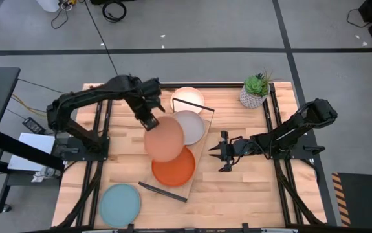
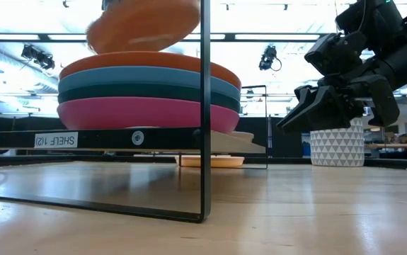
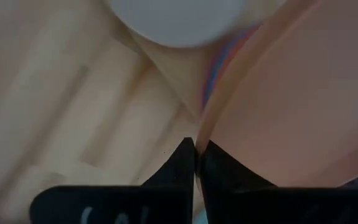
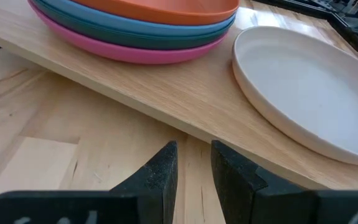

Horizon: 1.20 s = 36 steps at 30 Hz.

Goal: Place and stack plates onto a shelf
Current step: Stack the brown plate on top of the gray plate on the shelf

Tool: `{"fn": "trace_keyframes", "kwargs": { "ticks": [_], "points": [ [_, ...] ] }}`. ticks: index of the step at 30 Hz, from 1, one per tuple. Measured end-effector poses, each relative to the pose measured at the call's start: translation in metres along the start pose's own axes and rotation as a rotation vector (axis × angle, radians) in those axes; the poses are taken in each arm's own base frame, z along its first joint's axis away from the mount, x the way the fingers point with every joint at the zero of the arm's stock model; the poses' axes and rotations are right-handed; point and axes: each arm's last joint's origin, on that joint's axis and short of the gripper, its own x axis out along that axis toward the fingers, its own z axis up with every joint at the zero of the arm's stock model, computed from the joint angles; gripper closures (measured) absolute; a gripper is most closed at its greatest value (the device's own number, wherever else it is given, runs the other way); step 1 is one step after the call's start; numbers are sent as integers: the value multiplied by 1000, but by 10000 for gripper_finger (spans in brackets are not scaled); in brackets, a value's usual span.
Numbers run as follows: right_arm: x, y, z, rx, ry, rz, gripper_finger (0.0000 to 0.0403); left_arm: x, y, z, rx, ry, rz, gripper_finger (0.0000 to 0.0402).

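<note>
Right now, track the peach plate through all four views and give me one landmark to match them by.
High view: peach plate at centre, held by the left claw.
Low view: top, tilted above the stack.
Left wrist view: fills the right side.
Right wrist view: not in it.
Landmark: the orange plate topping the stack.

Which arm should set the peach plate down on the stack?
Left. Its hand is shut on the rim of the peach plate, held just above the orange plate topping the stack. The right hand waits empty beside the shelf.
</note>
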Motion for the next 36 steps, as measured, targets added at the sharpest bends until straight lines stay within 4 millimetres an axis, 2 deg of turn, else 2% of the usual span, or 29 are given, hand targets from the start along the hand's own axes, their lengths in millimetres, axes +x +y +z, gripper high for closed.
{"fn": "trace_keyframes", "kwargs": {
  "ticks": [9, 13, 23, 28, 32, 36],
  "points": [
    [0, 0, 0, -10, 0, 0, 300, 51, -47, -3, 54, 178, 8, 383],
    [0, 0, 0, -10, -5, -1, 300, 60, -57, -7, 119, 214, 11, 384],
    [0, 0, 1, -30, -10, -1, 300, 58, -49, 1, 111, 172, 8, 385],
    [0, 0, 1, -33, -11, -2, 300, 55, -35, 25, 94, -51, 110, 385],
    [0, 0, 1, -31, -14, -2, 300, 46, -19, 51, -31, -285, 165, 381],
    [0, 0, 1, -27, -13, -2, 300, 39, -1, 64, -93, -367, 152, 379]
  ]
}}
